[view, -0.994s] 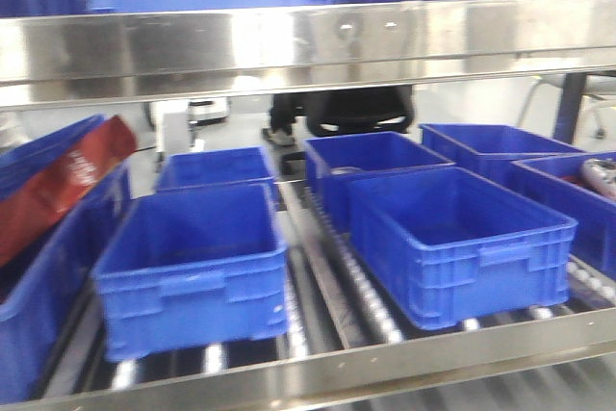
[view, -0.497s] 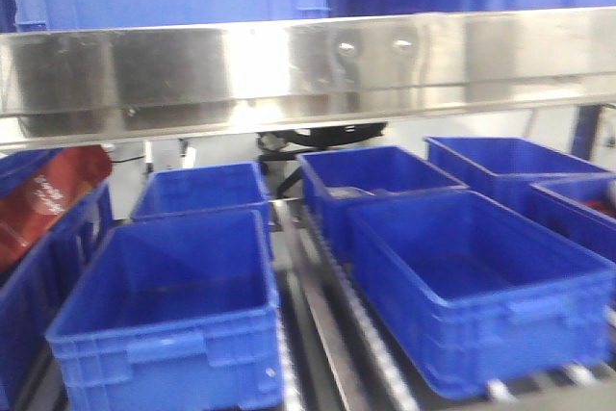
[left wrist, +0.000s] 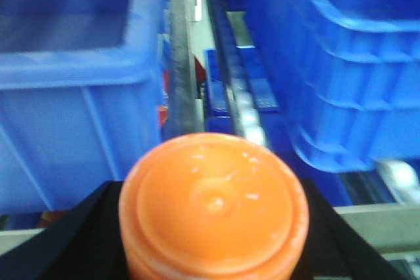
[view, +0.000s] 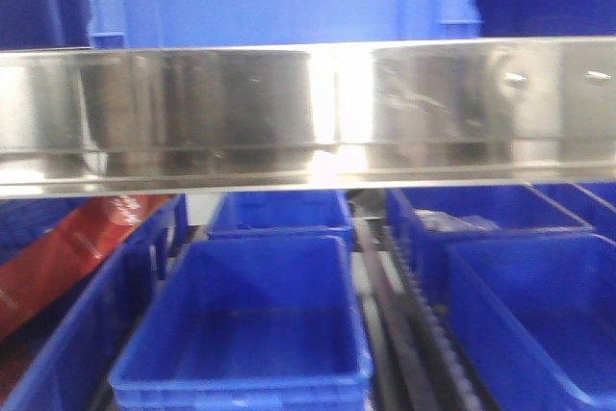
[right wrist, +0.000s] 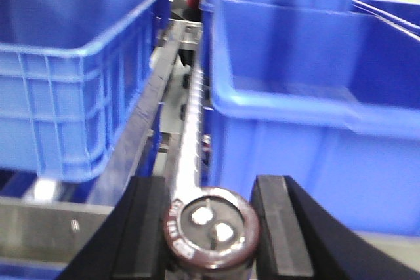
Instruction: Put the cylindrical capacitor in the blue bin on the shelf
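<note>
Right wrist camera shows the right gripper [right wrist: 211,218] clamped on the cylindrical capacitor [right wrist: 211,234], short of the shelf [right wrist: 39,227] and its blue bin [right wrist: 315,136], not yet dropped, while the left gripper [left wrist: 213,240] clasps an orange cylinder [left wrist: 213,195].

The left gripper [left wrist: 211,195] grips an orange cylinder [left wrist: 213,208], the right gripper [right wrist: 210,201] a capacitor [right wrist: 211,229]

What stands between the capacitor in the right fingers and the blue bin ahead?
Nothing visible except the near wall of the blue bin itself; the capacitor sits in front of it in the right fingers.
</note>
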